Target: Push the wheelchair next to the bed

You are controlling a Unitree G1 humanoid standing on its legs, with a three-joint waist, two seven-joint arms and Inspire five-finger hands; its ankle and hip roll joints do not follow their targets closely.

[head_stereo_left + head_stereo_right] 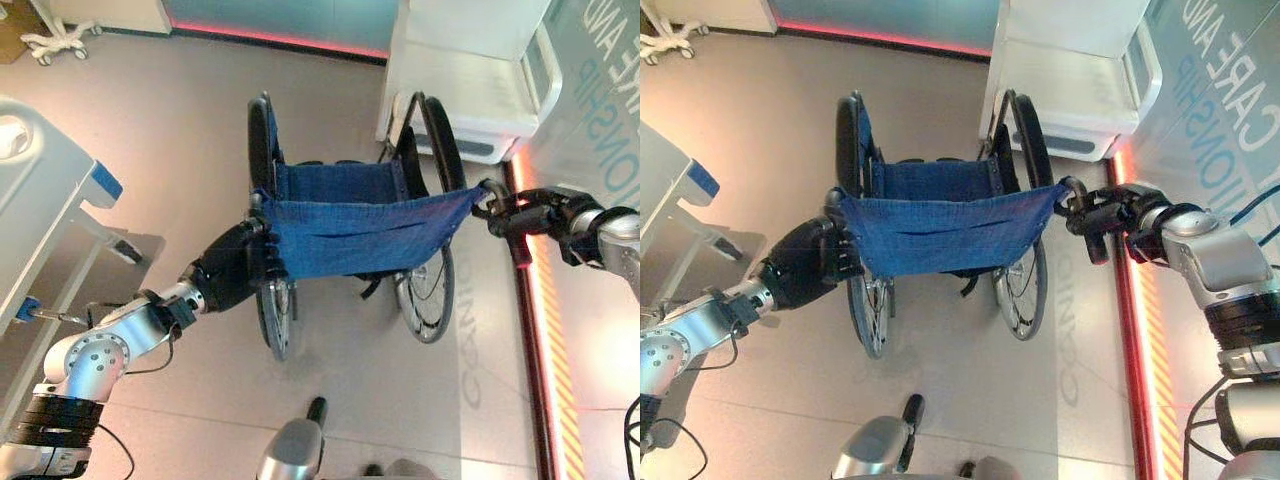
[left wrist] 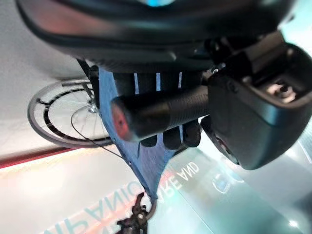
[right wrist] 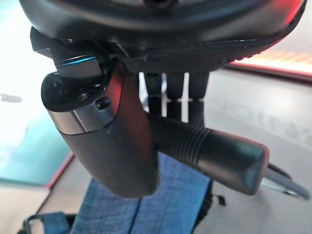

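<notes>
At the wheelchair's two push handles my hands are doing the holding: in the left wrist view my left hand is wrapping its fingers round the left push handle, a dark ribbed grip whose blunt end is sticking out past the fingers, with the thumb lying alongside it. My right hand is gripping the right push handle the same way, fingers curling behind the ribbed grip and the thumb pressing across its near side. From the head camera I am seeing the left hand sitting at the left corner of the blue fabric backrest and the right hand at its right corner, with the cloth stretching taut between them. Beyond the backrest the wheelchair is standing on the pale floor, pointing away from me, its blue seat showing just past the backrest and its two big wheels flanking it. A bed with a pale grey frame and blue corner pieces is lying off to my left, well apart from the chair. Just ahead of the chair, slightly to the right, a white cabinet is standing, its lower edge near the right wheel. A glowing red strip is running along the floor on my right, beside a teal wall panel. A white wheeled stand base is showing in the far left corner.
</notes>
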